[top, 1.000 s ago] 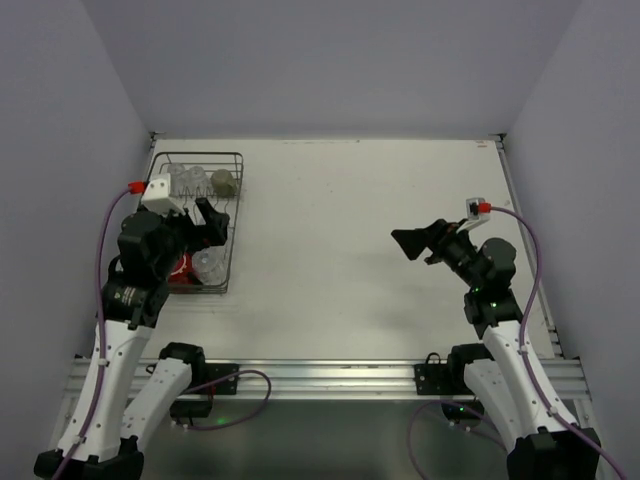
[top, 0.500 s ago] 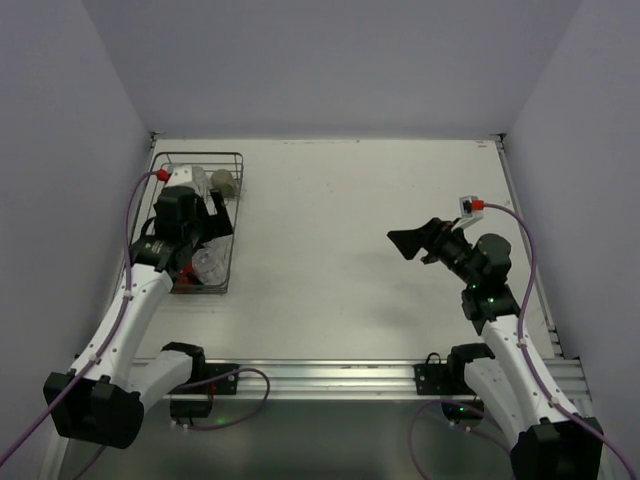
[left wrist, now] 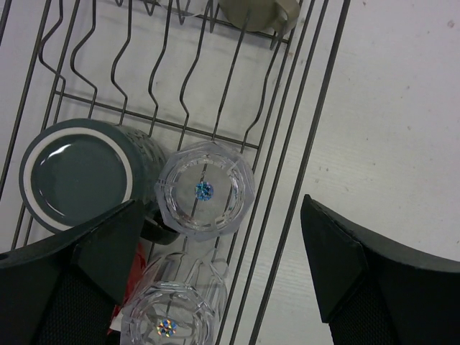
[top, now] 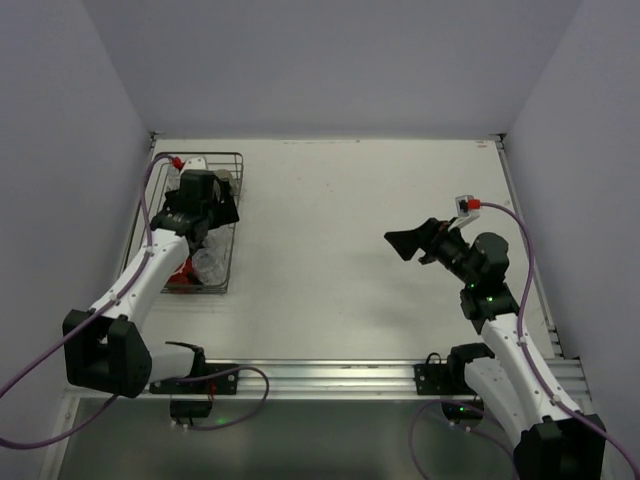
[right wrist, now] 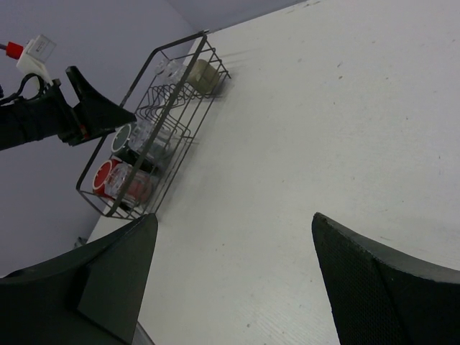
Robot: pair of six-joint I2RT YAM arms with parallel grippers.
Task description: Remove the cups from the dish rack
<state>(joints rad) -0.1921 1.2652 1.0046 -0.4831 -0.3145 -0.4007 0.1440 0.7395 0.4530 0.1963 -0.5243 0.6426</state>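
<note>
From above, the left gripper (top: 214, 205) hangs over the dish rack (top: 231, 262); the right gripper (top: 405, 243) is well apart. Left wrist: jaws apart, a clear tumbler (left wrist: 205, 190) below between them, axis toward the camera, touching the dark green mug (left wrist: 79, 175). Right wrist: jaws apart, facing the distant rack.

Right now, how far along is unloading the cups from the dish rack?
Nothing looks unloaded: no cup shows on the table outside the rack. In hand: the left pincer hovers open over a clear tumbler beside the green mug. The right pincer is open, empty. Left: every cup, including the red mug and tan cup.
</note>
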